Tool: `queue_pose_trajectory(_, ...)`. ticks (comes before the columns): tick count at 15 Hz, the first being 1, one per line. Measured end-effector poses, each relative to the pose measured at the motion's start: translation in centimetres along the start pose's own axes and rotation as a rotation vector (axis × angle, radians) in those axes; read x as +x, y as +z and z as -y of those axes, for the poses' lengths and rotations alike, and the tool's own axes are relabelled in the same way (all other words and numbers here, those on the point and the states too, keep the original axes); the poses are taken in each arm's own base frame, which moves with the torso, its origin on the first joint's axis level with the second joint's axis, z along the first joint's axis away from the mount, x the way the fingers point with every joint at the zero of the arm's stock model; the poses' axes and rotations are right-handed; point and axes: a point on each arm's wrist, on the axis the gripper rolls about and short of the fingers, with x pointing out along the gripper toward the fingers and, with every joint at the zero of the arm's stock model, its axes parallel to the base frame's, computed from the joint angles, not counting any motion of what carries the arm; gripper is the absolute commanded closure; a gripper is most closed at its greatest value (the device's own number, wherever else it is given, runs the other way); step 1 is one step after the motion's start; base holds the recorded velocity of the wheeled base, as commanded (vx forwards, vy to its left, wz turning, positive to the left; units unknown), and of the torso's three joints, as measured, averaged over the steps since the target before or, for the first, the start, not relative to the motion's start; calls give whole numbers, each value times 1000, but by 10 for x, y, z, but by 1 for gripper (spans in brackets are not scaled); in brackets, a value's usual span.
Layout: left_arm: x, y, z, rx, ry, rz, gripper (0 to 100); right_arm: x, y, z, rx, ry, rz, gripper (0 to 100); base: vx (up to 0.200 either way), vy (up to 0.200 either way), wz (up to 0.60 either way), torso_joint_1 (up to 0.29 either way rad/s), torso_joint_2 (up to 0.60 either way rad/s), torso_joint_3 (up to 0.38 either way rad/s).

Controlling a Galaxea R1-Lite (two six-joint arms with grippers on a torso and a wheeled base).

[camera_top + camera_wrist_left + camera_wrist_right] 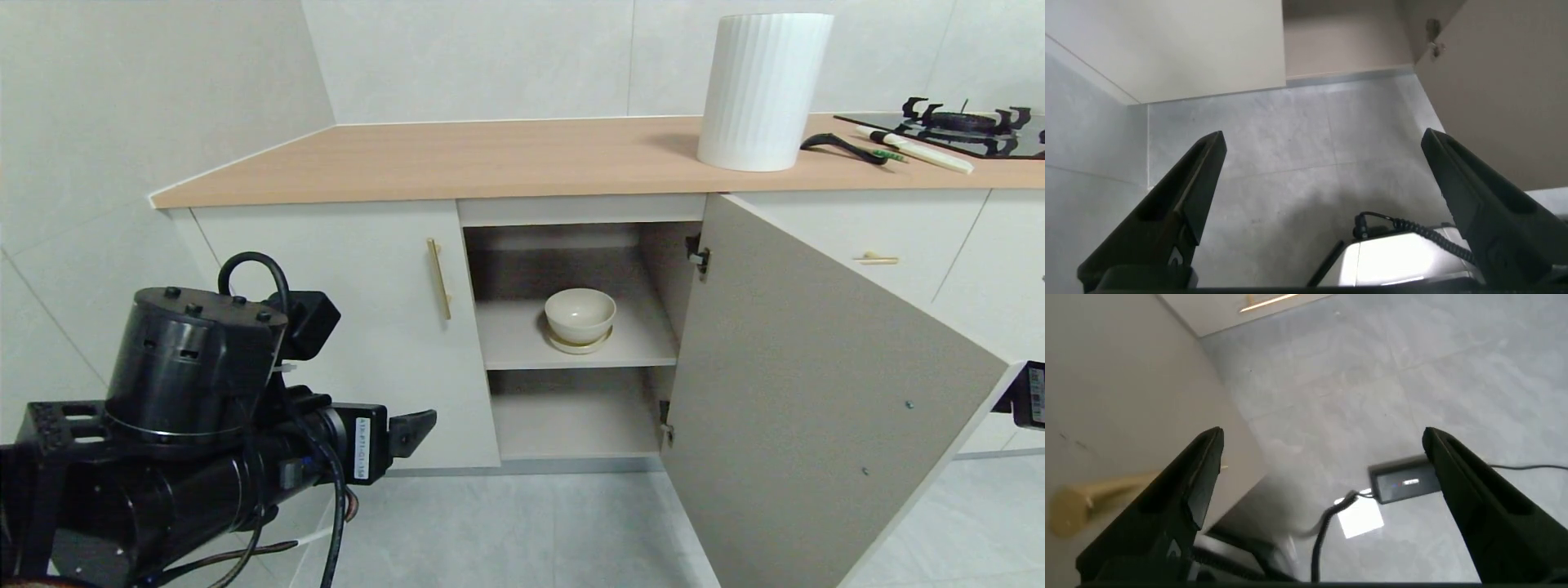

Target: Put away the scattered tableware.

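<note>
our left jaws and right jaws gape wide, empty. the small cream ceramic bowl [580, 314] sits on the pale cupboard shelf [522, 343], ahead of and above the left jaws; we judge it light, slick, breakable: pinch its rim.

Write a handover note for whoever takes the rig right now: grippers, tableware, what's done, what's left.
Left gripper: jaws open, empty, low over the floor by the cabinet.
Right gripper: jaws open, empty, beside the open grey cabinet door.
Done: cream ceramic bowl sits on a pale round plate on the upper shelf.
Left: black curved utensil and long white utensil lie on the wooden counter; door not yet shut.
</note>
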Motion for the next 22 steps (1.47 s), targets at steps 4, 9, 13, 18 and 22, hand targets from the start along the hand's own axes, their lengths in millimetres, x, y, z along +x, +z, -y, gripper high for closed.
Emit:
queue_pose_trajectory(4, 0, 0, 0, 0, 0, 1, 0, 5, -2, -10, 6, 50, -25, 0, 0, 0, 0, 0, 0, 0)
queue_pose_trajectory(9, -1, 0, 0, 0, 0, 2, 0, 3, -11, -36, 6, 165, -60, 0, 0, 0, 0, 0, 0, 0)
queue_pose_trajectory(13, -1, 0, 0, -1, -1, 4, 0, -1, -21, -67, 7, 264, -91, 0, 0, 0, 0, 0, 0, 0)
queue_pose_trajectory(18, -1, 1, 0, -1, -1, 4, 0, 8, -31, -96, -28, 362, -42, 0, 0, 0, 0, 0, 0, 0)
queue_pose_trajectory(22, -1, 1, 0, -1, -1, 4, 0, 14, -34, -110, -45, 400, -23, 0, 0, 0, 0, 0, 0, 0)
